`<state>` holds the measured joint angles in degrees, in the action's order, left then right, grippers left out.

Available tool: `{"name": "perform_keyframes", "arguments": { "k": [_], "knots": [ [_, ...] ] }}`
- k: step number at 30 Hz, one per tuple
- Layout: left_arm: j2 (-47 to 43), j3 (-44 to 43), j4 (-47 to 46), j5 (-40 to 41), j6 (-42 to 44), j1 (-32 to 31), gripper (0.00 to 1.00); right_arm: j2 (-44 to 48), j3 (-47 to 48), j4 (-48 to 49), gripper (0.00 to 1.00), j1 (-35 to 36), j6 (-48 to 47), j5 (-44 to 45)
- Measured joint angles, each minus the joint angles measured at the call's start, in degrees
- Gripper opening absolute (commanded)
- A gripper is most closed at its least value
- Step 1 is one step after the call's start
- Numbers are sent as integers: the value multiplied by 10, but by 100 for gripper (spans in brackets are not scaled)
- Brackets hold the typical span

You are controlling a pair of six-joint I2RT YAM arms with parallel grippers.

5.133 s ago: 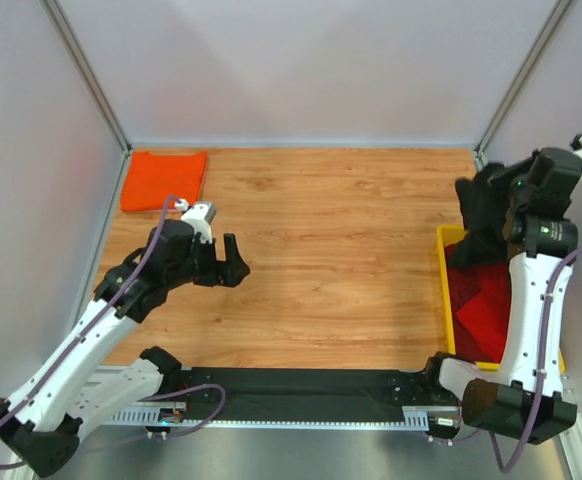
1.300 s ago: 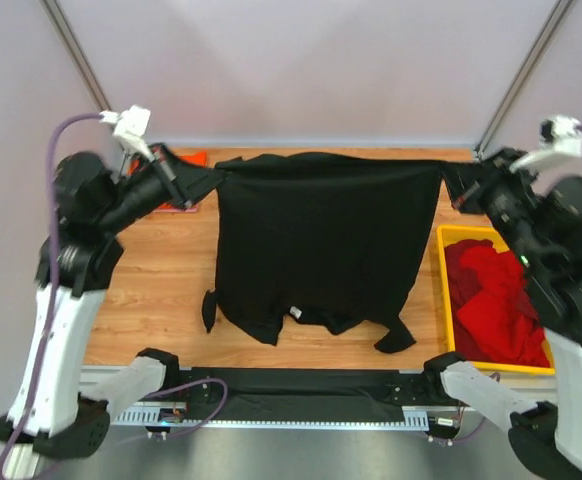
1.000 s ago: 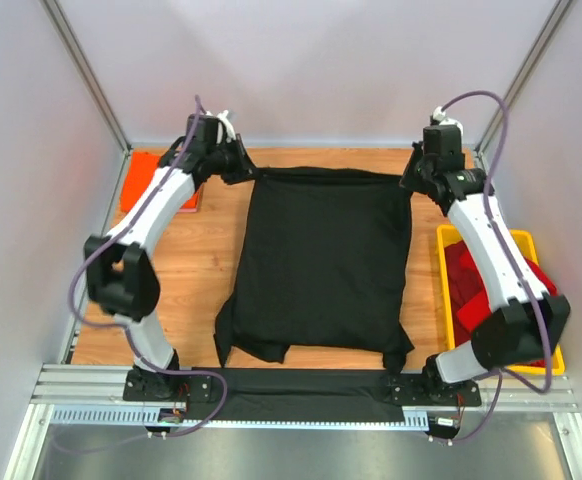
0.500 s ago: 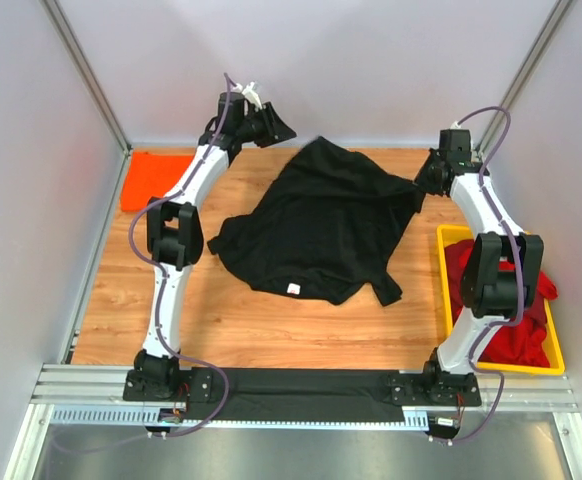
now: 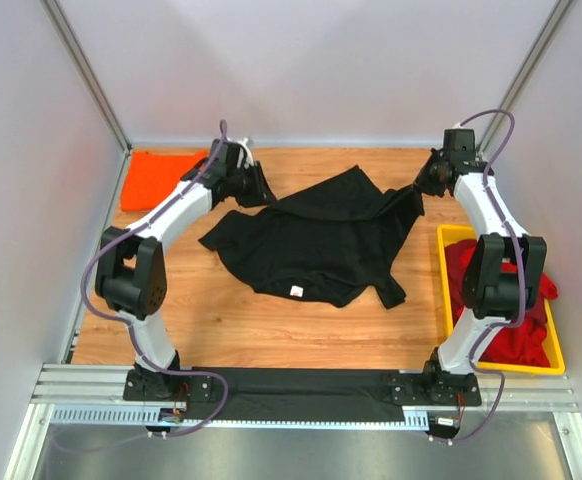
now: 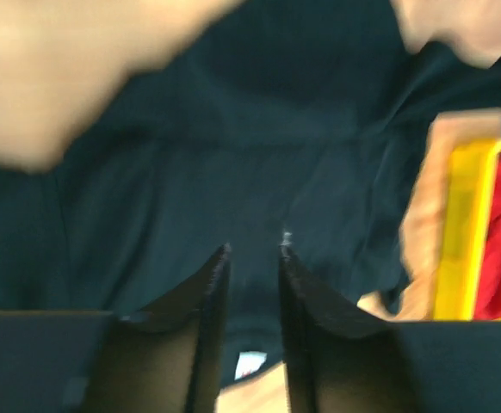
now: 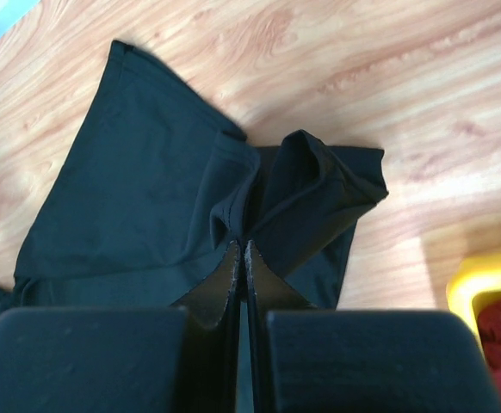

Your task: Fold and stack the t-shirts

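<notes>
The black t-shirt (image 5: 311, 240) lies rumpled across the middle of the table, its white label facing up near the front hem. My left gripper (image 5: 261, 190) hovers over the shirt's back left part; in the left wrist view it (image 6: 255, 251) is nearly closed, with nothing between its fingers and the black t-shirt (image 6: 259, 155) below. My right gripper (image 5: 423, 188) is at the shirt's back right corner. In the right wrist view it (image 7: 240, 246) is shut on a bunched fold of the black t-shirt (image 7: 147, 206). A folded orange t-shirt (image 5: 161, 178) lies at the back left.
A yellow tray (image 5: 444, 290) stands along the right edge, holding crumpled red t-shirts (image 5: 501, 310). The tray (image 6: 470, 224) also shows at the right of the left wrist view, and its corner (image 7: 483, 288) in the right wrist view. Grey walls enclose the table.
The left gripper has opened and let go of the black shirt, then swung down toward the table. The shirt, stretched between both grippers a second ago, has slumped onto the wood.
</notes>
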<state>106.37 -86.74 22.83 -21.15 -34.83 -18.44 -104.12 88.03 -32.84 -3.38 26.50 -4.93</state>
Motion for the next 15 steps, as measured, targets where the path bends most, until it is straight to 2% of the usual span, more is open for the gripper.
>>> {"name": "perform_keyframes", "arguments": {
  "k": [5,9,12,15],
  "knots": [
    [-63,109,32,57,-7,-72,27,50,-36,-9,0,9,9,-8],
    [-60,181,63,102,-19,-78,26,88,-67,-10,0,19,14,-18],
    [-28,179,97,139,-22,-68,25,102,-86,-12,0,20,18,-27],
    [26,137,120,165,-22,-64,24,111,-99,-14,0,20,18,-27]
  ]
}}
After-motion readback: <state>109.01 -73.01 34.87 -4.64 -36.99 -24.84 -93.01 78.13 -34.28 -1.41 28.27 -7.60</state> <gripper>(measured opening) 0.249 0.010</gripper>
